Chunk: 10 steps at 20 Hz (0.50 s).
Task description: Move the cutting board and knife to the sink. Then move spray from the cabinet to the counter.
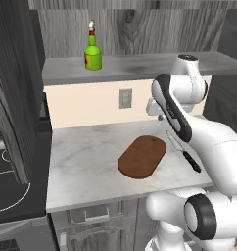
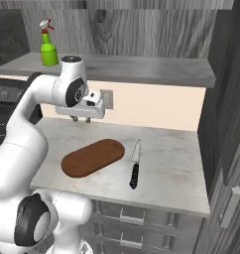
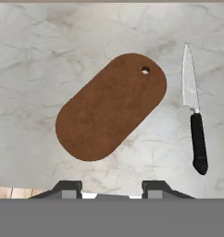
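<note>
- The cutting board lies flat on the marble table, set at a slant, with its small hole at the end toward the back wall.
- The knife lies flat on the table just beside the board and apart from it, on the side away from the stovetop. Its grey blade points toward the back wall and its black handle toward the table's front edge.
- The end effector hangs in the air above the table, in front of the board and well away from the back wall, pointing down. It touches nothing.
- In the hand view its two dark fingertips stand apart with bare marble between them; nothing is held. How wide the gap is against its full spread I cannot tell.
- The spray, a green bottle with a yellow label and a red-and-white trigger head, stands upright on the light grey shelf of the cabinet, toward the end nearest the stovetop.
- A wall outlet sits on the cream back wall, between the shelf and the table.
- The black stovetop with ring burners adjoins the table on the left.
- Grey drawer fronts with handles sit below the table's front edge.
</note>
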### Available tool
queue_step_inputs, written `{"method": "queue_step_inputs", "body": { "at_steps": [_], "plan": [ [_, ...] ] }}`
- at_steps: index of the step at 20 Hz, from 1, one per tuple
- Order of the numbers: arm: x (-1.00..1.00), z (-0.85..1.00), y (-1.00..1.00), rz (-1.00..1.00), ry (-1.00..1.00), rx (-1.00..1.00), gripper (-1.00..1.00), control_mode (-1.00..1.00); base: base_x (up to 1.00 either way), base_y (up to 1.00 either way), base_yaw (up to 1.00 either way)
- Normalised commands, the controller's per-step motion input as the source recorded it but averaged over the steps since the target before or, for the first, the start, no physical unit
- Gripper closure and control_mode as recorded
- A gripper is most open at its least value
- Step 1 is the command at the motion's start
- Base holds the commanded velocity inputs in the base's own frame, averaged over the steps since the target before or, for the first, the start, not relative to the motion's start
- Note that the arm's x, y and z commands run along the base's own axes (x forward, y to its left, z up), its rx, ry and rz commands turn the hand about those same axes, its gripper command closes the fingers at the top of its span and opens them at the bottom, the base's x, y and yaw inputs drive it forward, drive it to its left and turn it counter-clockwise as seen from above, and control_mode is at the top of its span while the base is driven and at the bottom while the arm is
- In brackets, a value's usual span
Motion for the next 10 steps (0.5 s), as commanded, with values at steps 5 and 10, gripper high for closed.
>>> {"method": "queue_step_inputs", "body": {
  "at_steps": [5, 10],
  "plan": [
    [-0.31, 0.00, -0.01, 0.00, -0.05, 0.00, -1.00, -1.00, 0.00, 0.00, 0.00],
    [-0.81, 0.00, -0.01, 0.00, -0.18, 0.00, -1.00, -1.00, 0.00, 0.00, 0.00]
  ]
}}
